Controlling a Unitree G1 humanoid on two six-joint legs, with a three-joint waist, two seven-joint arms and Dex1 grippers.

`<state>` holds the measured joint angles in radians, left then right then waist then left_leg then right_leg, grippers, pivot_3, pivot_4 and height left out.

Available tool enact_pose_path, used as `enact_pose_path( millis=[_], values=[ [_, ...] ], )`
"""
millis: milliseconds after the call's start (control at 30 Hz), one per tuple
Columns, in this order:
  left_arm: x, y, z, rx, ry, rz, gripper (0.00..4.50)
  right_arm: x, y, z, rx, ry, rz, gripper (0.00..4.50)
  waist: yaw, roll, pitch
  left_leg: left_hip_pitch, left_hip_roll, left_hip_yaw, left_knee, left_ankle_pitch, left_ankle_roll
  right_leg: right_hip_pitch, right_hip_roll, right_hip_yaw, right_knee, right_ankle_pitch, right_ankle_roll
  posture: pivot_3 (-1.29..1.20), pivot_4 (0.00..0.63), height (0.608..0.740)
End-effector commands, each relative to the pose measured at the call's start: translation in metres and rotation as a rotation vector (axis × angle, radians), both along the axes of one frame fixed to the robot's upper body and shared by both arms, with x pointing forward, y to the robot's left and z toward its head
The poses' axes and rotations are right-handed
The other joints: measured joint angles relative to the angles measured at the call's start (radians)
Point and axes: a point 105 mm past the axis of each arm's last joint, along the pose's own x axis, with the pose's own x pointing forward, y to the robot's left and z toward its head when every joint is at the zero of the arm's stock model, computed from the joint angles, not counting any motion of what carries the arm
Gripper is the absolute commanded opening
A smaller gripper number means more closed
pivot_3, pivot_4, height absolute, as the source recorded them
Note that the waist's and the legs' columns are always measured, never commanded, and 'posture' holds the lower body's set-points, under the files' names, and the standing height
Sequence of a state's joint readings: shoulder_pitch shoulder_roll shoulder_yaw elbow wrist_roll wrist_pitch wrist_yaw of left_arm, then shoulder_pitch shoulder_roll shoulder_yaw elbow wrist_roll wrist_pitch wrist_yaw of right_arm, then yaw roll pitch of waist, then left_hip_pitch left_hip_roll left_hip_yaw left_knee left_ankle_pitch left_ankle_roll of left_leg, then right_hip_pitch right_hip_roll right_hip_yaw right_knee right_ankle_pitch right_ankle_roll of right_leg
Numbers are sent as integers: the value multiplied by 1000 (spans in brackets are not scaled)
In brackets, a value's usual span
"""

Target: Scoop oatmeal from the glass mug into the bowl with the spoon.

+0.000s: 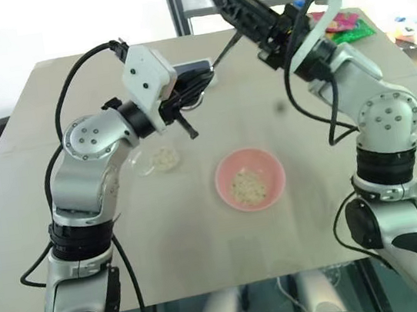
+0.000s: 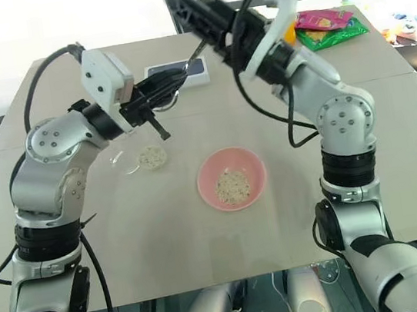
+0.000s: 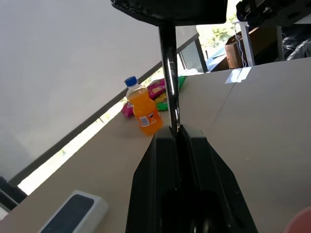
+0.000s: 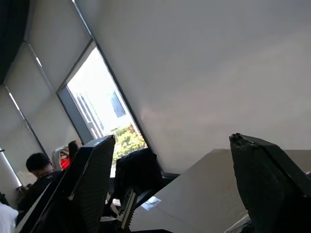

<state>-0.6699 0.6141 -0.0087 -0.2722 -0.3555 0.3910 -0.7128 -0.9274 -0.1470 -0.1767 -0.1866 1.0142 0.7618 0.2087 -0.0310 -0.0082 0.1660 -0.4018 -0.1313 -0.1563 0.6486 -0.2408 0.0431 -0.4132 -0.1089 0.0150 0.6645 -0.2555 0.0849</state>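
My left gripper [image 3: 176,133] is shut on the handle of the silver spoon [image 3: 170,92], held above the table's far middle. The spoon [image 1: 226,49] runs up and to the right, where its far end meets my right gripper [image 1: 224,0]. In the right wrist view my right gripper [image 4: 170,141] is open, with nothing between its fingers. The glass mug [image 1: 147,163], with oatmeal [image 1: 165,158] in it, lies on the table below my left hand. To its right stands the pink bowl [image 1: 222,171], also holding oatmeal [image 1: 249,187].
An orange drink bottle [image 3: 144,109] and bright snack packets [image 2: 326,27] stand at the table's far right. A flat white device with a dark top [image 3: 73,213] lies at the far middle. People [image 4: 39,170] sit beyond the table by a window.
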Motion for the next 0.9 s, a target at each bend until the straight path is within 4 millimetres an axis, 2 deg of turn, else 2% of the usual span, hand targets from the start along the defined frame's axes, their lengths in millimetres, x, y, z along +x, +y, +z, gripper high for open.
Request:
enact_pose_path(
  millis=[33, 133, 300, 433, 567, 633, 800, 867, 900],
  values=[
    [-6, 1, 16, -5, -88, 1, 0, 11, -32, 25, 109, -70, -145, 3865, -4, 0, 0, 0, 0, 0, 0, 0, 0, 0, 0, 0, 0, 0, 0, 0, 150, 740],
    [-7, 1, 17, -13, -90, -1, 0, 18, -34, 17, 62, -42, -173, 3865, -7, 0, 0, 0, 0, 1, 0, 0, 0, -1, 0, 1, 1, 0, 0, 0, 150, 740],
    [-7, -3, 20, -12, -97, -14, 0, 17, -20, -7, -1, 22, -116, 3865, -13, 0, 0, 0, 2, 3, -1, 0, 0, -2, 1, 3, 1, 0, 0, 0, 150, 740],
    [-7, -4, 18, -8, -86, -18, 0, 1, -4, -10, -32, 16, -7, 3865, -12, 0, 0, 0, 2, 4, -1, 0, 0, -2, 1, 4, 1, 0, 0, 0, 150, 740],
    [-8, -5, 16, 6, -81, -21, 0, -1, -3, -9, -29, 16, 9, 3865, -10, 0, 0, 0, 2, 4, 0, 0, 0, -2, 1, 4, 1, 0, 0, 0, 150, 740],
    [-8, -5, 15, 7, -77, -23, 0, 0, -4, -8, -28, 14, 1, 3333, -10, 0, 0, 0, 2, 4, 0, 0, 0, -2, 1, 4, 1, 0, 0, 0, 150, 740],
    [-9, -6, 13, 11, -66, -33, 0, 4, -7, -8, -23, 22, -17, 1222, -11, 0, 0, 0, 2, 5, 0, 0, 0, -2, 2, 4, 1, 1, -1, 0, 150, 740],
    [-9, -5, 13, 11, -65, -34, 0, 4, -8, -9, -24, 27, -21, 187, -11, 0, 0, 0, 2, 5, 0, 0, 0, -2, 2, 4, 1, 1, -1, 0, 150, 740],
    [-9, -5, 13, 12, -64, -33, 0, 4, -8, -10, -26, 27, -23, 37, -12, 0, 0, 0, 2, 5, 0, 0, 0, -2, 2, 4, 1, 1, -1, 0, 150, 740]
  ],
)
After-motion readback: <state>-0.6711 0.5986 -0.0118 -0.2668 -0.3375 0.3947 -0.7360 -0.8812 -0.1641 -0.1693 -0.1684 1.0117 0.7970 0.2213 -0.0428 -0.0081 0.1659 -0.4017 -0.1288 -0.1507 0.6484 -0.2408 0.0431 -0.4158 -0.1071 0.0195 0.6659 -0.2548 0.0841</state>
